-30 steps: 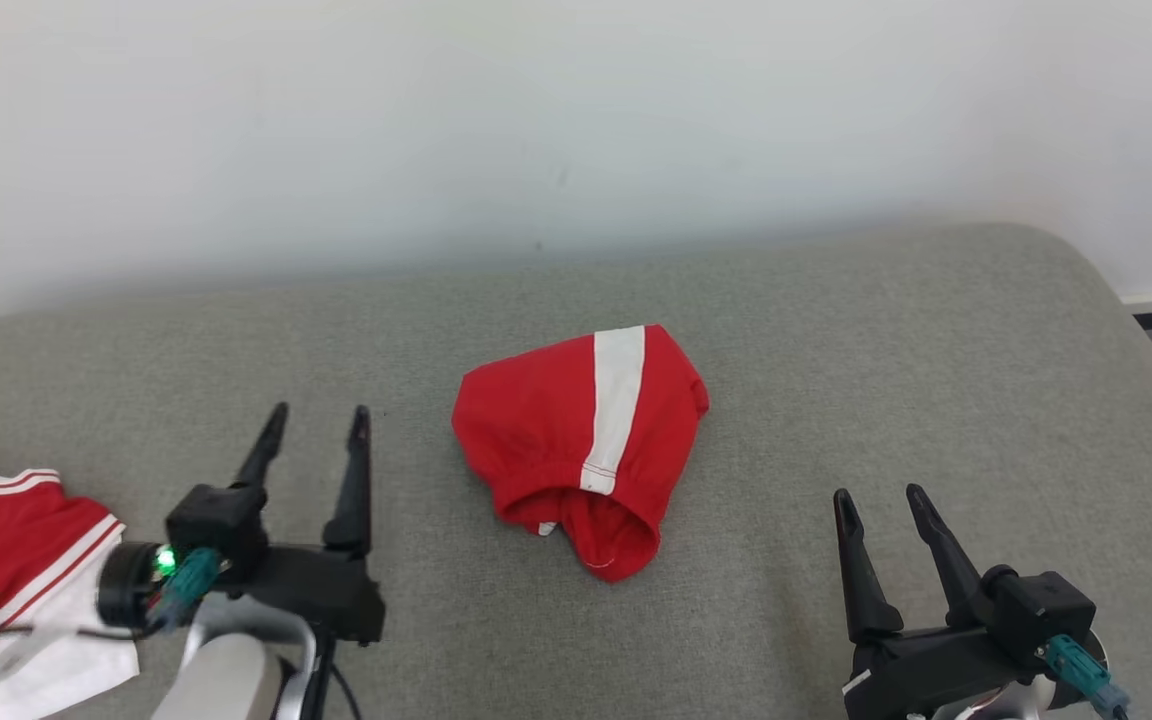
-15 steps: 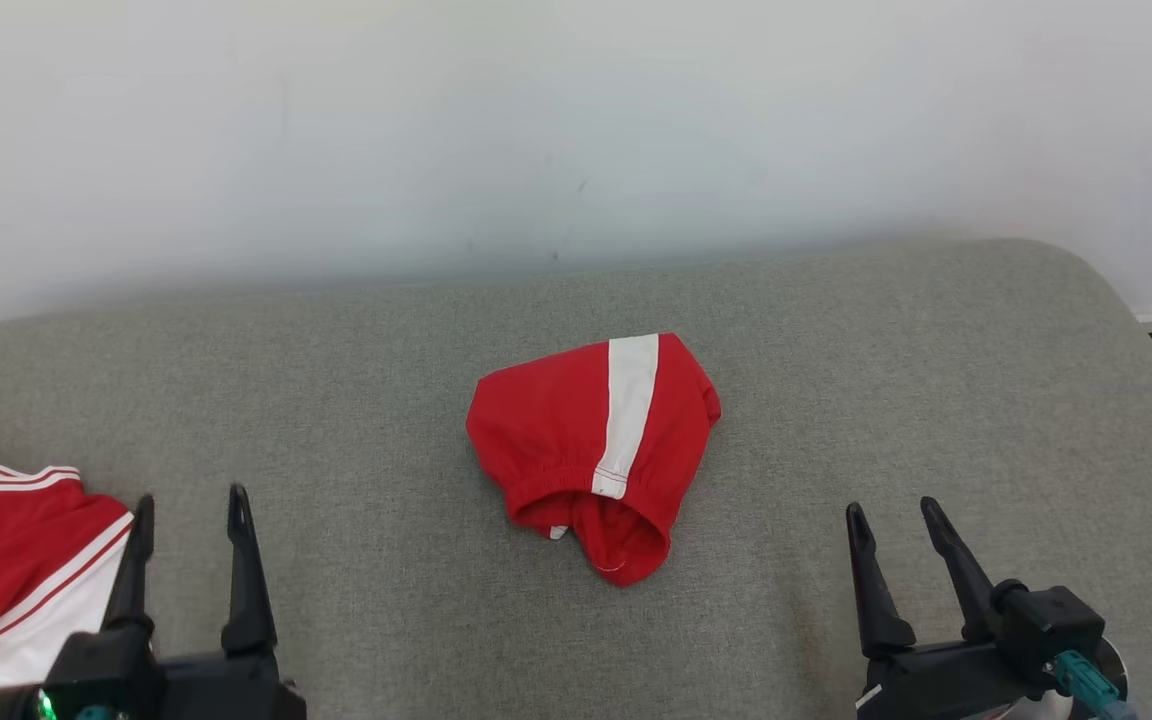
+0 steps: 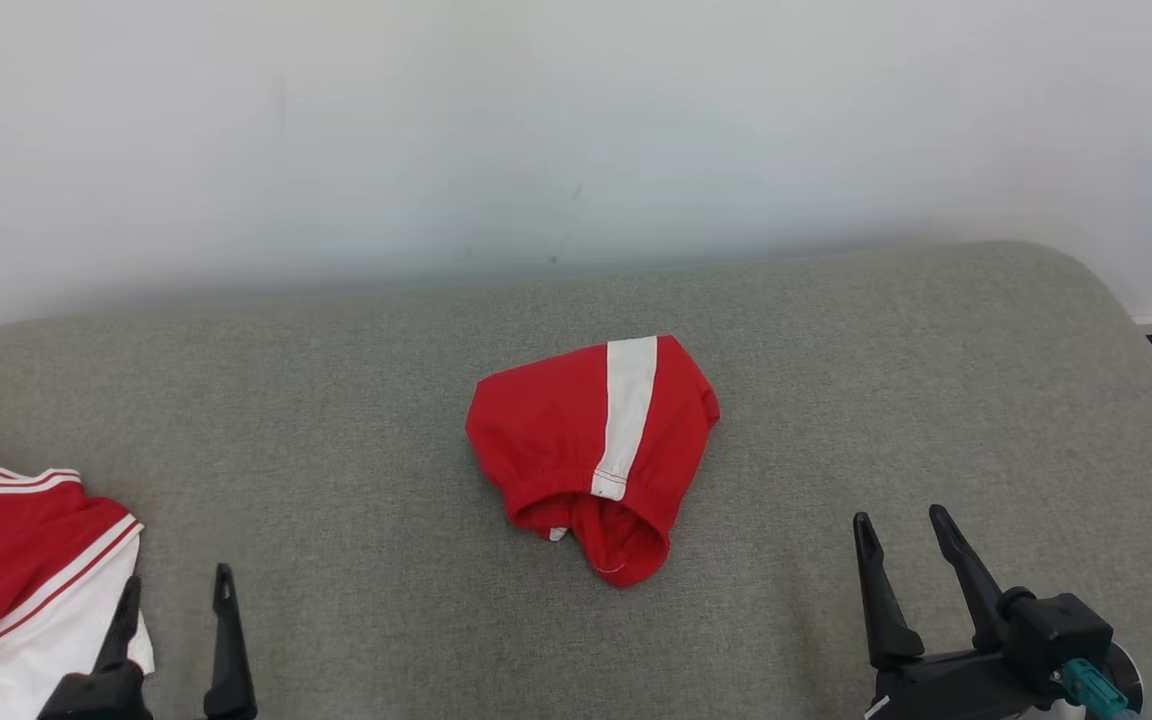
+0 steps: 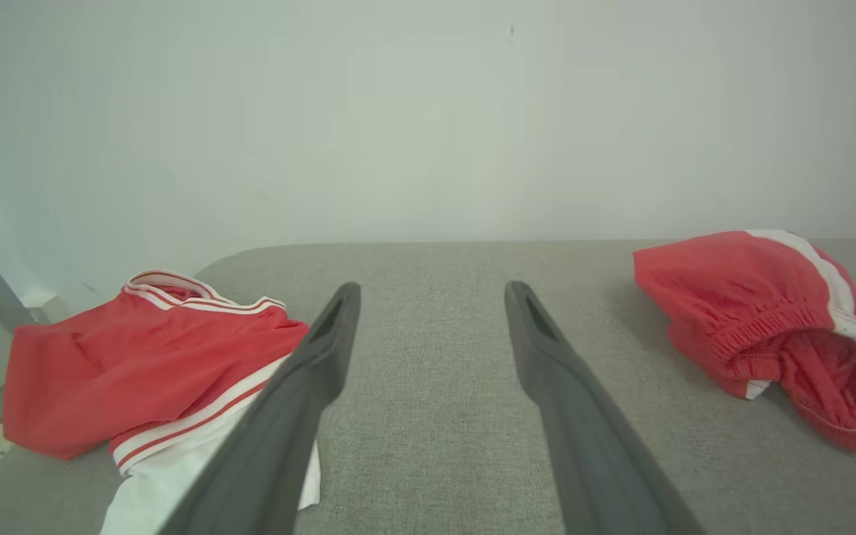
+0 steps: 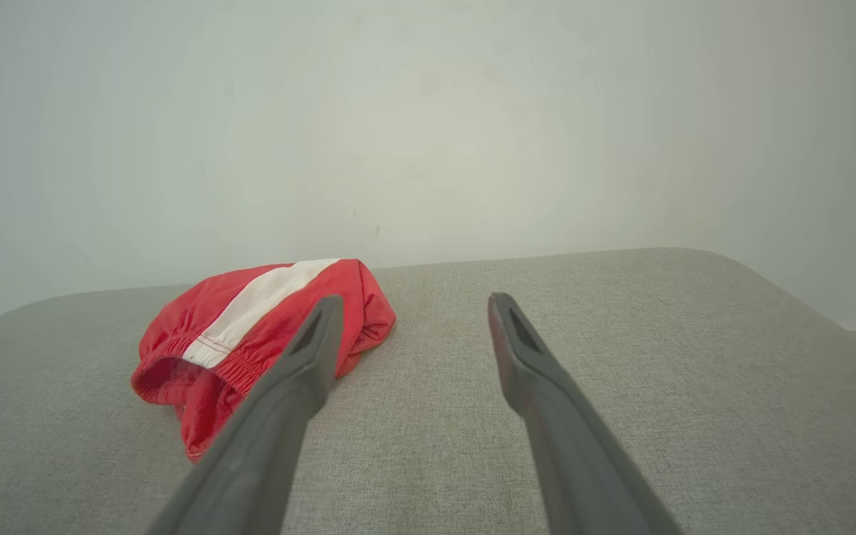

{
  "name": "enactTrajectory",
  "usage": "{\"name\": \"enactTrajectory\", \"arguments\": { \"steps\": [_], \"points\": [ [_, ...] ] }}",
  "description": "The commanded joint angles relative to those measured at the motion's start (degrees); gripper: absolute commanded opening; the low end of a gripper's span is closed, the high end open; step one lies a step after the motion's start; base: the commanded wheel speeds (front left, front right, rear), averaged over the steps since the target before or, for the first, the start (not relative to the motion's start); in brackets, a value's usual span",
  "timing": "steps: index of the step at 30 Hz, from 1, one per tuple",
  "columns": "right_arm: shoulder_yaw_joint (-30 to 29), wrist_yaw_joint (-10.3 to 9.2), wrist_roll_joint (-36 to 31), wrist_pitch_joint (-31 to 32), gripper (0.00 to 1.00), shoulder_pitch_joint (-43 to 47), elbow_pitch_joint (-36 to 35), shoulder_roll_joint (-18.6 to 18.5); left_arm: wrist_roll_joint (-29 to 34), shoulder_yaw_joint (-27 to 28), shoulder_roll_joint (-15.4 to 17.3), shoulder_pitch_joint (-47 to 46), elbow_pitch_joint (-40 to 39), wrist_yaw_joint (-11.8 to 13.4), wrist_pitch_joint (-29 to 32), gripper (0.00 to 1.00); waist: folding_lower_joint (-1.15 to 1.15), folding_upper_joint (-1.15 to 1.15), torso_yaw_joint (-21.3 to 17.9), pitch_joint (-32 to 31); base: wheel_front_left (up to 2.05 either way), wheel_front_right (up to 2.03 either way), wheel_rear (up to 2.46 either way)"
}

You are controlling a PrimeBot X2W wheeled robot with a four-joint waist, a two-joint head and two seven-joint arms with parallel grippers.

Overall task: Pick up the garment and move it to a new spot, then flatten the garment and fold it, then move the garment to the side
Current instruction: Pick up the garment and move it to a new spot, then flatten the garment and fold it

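Note:
A red garment (image 3: 556, 440) with a white side stripe lies bunched in the middle of the grey cushion (image 3: 336, 380), its elastic waistband facing me. It also appears at the right of the left wrist view (image 4: 733, 297) and at the left of the right wrist view (image 5: 365, 308). My left gripper (image 3: 177, 580) is open low at the left, well left of the garment, with nothing between its fingers (image 4: 434, 290). My right gripper (image 3: 900, 517) is open at the lower right, apart from the garment, and holds nothing (image 5: 414, 299).
A second red and white garment (image 3: 16, 540) lies at the cushion's left edge, just left of my left gripper (image 4: 138, 349). A pale wall (image 3: 576, 130) stands close behind the cushion. The cushion's rounded right edge (image 3: 1136, 320) drops to the floor.
My left gripper has drawn back and to the left, down to the bottom edge of the head view, still open. The camera shifted slightly. The right gripper and both garments stayed put.

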Motion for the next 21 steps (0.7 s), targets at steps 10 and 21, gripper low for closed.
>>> {"name": "enactTrajectory", "arguments": {
  "steps": [10,21],
  "points": [
    [0.0,0.20,-0.6,1.3,1.00,1.2,-1.8,-0.1,-0.7,0.7,0.9,2.6,-3.1,1.0,1.7,1.00,0.00,0.00,0.3,-0.2,0.00,0.00,0.00],
    [-0.1,0.20,-0.4,1.8,1.00,1.5,-2.5,-0.1,-0.8,-0.2,1.0,2.4,-2.9,1.2,2.1,1.00,0.00,0.00,0.4,-0.1,0.00,0.00,0.00]
  ]
}}
